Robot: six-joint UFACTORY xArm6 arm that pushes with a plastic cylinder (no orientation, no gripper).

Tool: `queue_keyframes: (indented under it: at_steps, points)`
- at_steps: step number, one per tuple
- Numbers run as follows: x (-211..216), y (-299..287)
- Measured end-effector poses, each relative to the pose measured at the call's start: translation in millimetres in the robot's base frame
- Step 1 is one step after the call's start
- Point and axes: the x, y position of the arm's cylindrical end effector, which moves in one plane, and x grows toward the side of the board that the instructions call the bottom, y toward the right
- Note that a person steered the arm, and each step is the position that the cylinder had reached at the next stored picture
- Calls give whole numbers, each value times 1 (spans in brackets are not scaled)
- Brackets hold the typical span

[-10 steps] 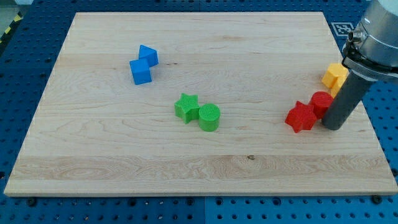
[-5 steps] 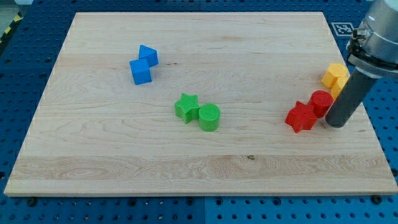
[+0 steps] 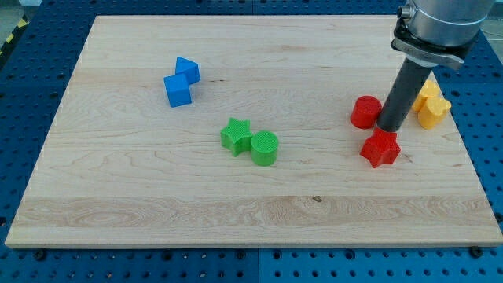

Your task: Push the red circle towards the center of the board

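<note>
While the push is on, lines by label:

Tip: my tip (image 3: 391,128) down on the board (image 3: 236,212), pressed against the right flank of the red circle (image 3: 365,112), just above the red star (image 3: 381,148).

Why there: planted on the side away from the middle, so a shove toward the view's left should carry the circle inward; a judgement from the layout, not a thing seen.

Red circle: on the right part of the board, a little above mid-height, well short of the centre. Apart from the red star, with a sliver of wood between them.

Yellow blocks: a cluster (image 3: 431,104) near the right edge, right of the rod. Shapes hard to settle.

Centre ground: green star (image 3: 236,134) touching green circle (image 3: 265,148) near the middle, roughly along the likely path, though a shade lower. Could get bumped.

Blue pair: blue cube (image 3: 178,90) with a second blue block (image 3: 188,69) at its upper right, upper left area, well apart from the action.

Jaws: none fitted, only a plain rod; nothing to grasp or release.

Hidden: rod covers part of the yellow cluster. Arm body cut off at the view's top. Exact contact between rod and circle too fine to confirm.
</note>
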Motion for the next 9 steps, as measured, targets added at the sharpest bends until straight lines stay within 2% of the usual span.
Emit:
queue_keyframes:
  at_steps: [6, 9]
  points:
    - [-8, -4]
    - [-16, -56]
